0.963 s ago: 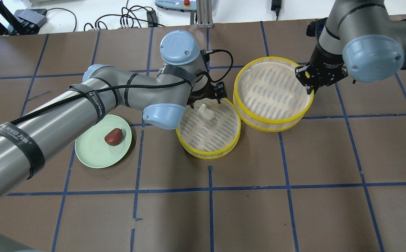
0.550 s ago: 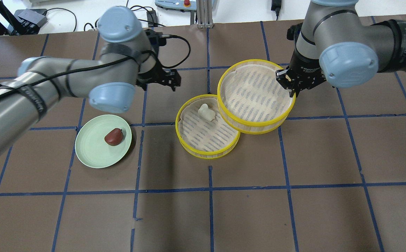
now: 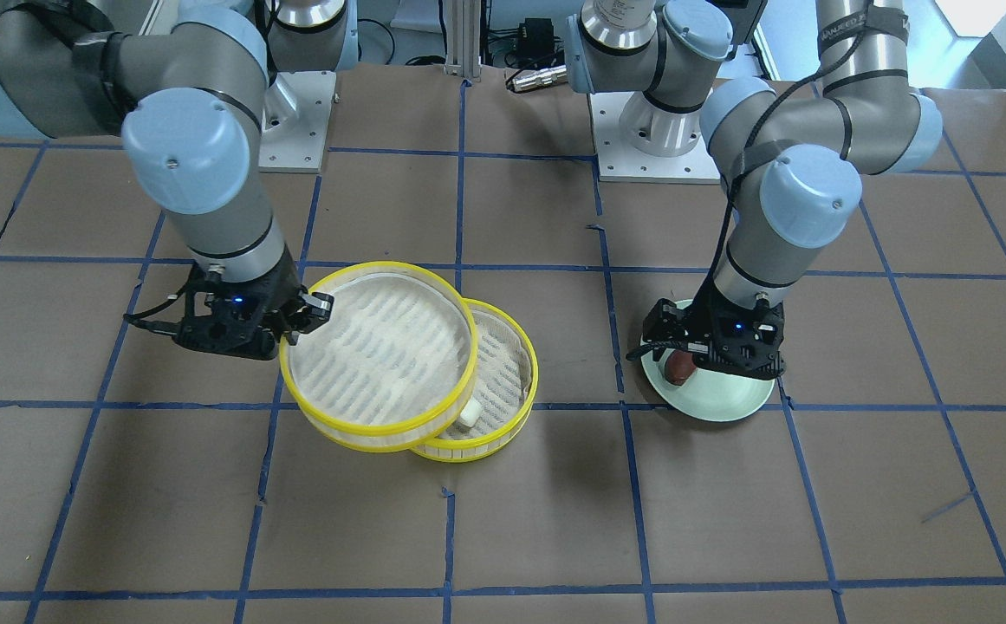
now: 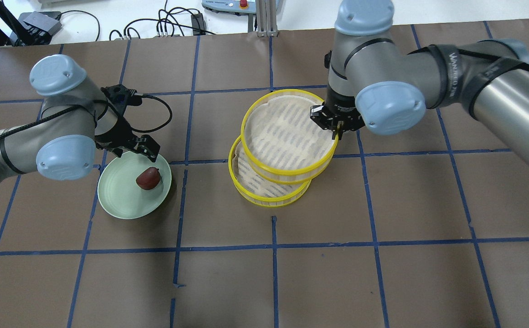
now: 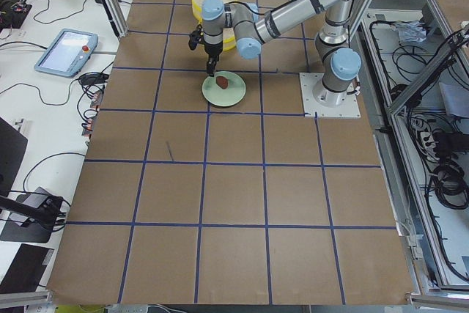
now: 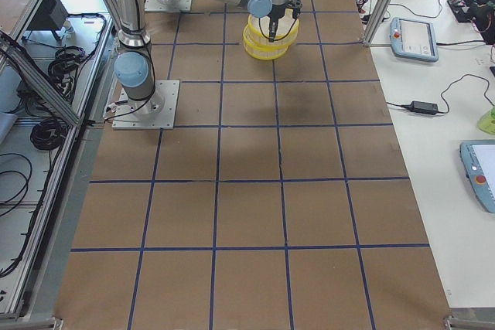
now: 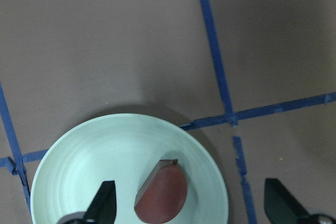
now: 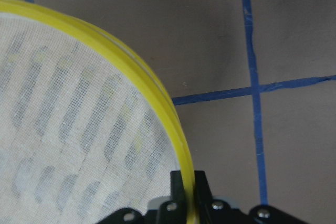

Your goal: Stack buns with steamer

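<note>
My right gripper [image 4: 336, 130] is shut on the rim of a yellow-rimmed steamer tray [image 4: 287, 136] and holds it, slightly offset, over a second steamer tray [image 4: 269, 199] on the table. The grip shows in the right wrist view [image 8: 189, 182]. The white bun [image 3: 468, 417] lies in the lower tray, mostly covered; it is hidden in the overhead view. The reddish-brown bun [image 4: 149, 177] lies on the pale green plate [image 4: 118, 196]. My left gripper [image 4: 148, 150] is open just above that bun [image 7: 163, 195], one finger [image 7: 102, 205] on each side.
The table is brown paper with a blue tape grid. Cables, a power brick and a pendant lie past the far edge [image 4: 177, 23]. The arm bases stand at the robot's side [image 3: 658, 130].
My left arm has swung left from the lower steamer tray to above the plate. My right gripper has carried the upper tray left until it covers the lower tray and the white bun.
</note>
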Controlling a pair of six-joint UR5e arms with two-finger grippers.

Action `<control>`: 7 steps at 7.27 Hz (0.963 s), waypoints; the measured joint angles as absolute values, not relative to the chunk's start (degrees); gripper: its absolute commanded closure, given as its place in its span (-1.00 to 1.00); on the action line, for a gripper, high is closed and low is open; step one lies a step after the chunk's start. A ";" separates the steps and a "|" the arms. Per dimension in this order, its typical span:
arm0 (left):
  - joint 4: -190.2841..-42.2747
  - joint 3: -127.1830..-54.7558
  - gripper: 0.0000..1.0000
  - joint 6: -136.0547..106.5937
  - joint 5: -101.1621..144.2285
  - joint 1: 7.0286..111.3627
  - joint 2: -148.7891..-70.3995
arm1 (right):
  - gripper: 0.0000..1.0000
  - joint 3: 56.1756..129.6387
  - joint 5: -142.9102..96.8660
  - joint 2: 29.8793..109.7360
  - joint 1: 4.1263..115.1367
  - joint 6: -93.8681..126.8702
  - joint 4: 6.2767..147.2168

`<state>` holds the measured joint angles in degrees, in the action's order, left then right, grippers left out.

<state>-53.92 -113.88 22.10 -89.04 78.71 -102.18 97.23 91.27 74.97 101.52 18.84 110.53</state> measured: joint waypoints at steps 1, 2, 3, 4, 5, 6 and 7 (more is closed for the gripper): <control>-52.33 -114.43 -0.94 22.97 -89.11 77.86 -103.81 | 0.88 97.26 91.26 73.69 103.48 20.58 111.57; -50.42 -114.61 -0.85 23.30 -89.24 77.57 -105.62 | 0.88 97.35 91.33 73.03 104.52 21.44 111.98; -49.18 -114.69 -0.38 23.35 -89.33 77.48 -106.99 | 0.88 97.46 91.50 72.73 104.93 21.75 112.08; -48.76 -114.84 0.05 23.21 -89.34 77.45 -107.68 | 0.88 97.57 91.75 72.61 105.06 21.81 112.08; -48.65 -115.09 0.33 23.03 -89.28 77.44 -108.05 | 0.87 97.76 91.93 72.53 105.09 21.77 112.07; -48.62 -115.34 0.44 22.95 -89.26 77.44 -108.20 | 0.87 98.19 92.18 72.41 105.11 21.69 112.13; -48.61 -115.49 0.49 22.91 -89.34 77.43 -108.24 | 0.87 98.64 92.54 72.27 105.11 21.67 112.33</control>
<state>-48.61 -115.49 22.91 -89.34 77.43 -108.24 98.64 92.54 72.27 105.11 21.67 112.33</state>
